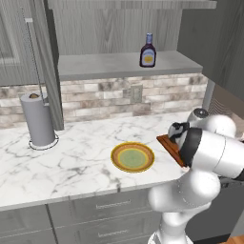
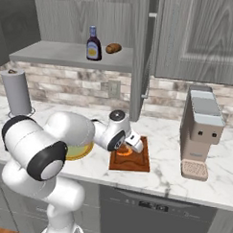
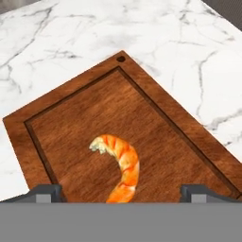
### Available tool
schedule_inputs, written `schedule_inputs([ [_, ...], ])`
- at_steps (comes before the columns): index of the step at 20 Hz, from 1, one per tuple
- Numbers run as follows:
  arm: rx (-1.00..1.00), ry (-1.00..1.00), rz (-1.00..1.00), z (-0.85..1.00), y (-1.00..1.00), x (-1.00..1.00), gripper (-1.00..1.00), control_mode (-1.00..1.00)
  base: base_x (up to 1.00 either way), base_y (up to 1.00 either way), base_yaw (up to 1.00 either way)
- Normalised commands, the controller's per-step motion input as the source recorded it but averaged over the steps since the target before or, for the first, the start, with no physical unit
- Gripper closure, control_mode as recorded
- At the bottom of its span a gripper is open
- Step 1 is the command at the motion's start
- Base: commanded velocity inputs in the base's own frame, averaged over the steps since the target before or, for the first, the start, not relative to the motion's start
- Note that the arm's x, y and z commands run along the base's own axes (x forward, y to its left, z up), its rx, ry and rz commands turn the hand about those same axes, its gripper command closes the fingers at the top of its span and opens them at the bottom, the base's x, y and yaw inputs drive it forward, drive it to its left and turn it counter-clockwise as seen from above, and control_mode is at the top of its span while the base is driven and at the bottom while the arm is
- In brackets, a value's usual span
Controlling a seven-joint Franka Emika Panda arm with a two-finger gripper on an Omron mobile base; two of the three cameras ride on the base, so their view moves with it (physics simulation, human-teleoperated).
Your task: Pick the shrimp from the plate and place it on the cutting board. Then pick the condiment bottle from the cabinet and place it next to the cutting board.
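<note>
The shrimp [image 3: 119, 166] lies on the cutting board [image 3: 156, 118], gripper [image 3: 123, 191] jaws apart (nothing held); lift straight up before reaching for the condiment bottle [image 1: 148, 50].

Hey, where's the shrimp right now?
The shrimp lies on the cutting board inside its grooved border, between the open fingers in the hand view, apart from the plate.

The worktop [image 1: 71, 157] is overlooked from behind the arm, left and right, by both base views, the cutting board [image 2: 130, 160] being shared. It is viewed closely from above by the hand camera.
</note>
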Motion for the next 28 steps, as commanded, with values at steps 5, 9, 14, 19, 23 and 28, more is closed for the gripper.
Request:
schedule_inputs([
  [5, 0.0, 0.0, 0.0, 0.02, 0.25, -0.16, -1.0, -1.0, 0.0, 0.0, 0.0],
  [9, 0.0, 0.0, 0.0, 0.07, 0.26, -0.16, -1.0, -1.0, 0.0, 0.0, 0.0],
  [14, 0.0, 0.0, 0.0, 0.11, 0.27, -0.2, -1.0, -1.0, 0.0, 0.0, 0.0],
  [19, 0.0, 0.0, 0.0, 0.13, 0.28, -0.22, -1.0, -1.0, 0.0, 0.0, 0.0],
  [23, 0.0, 0.0, 0.0, 0.1, 0.28, -0.18, -1.0, -1.0, 0.0, 0.0, 0.0],
  [28, 0.03, 0.0, 0.0, 0.08, 0.2, -0.14, -1.0, -1.0, 0.0, 0.0, 0.0],
])
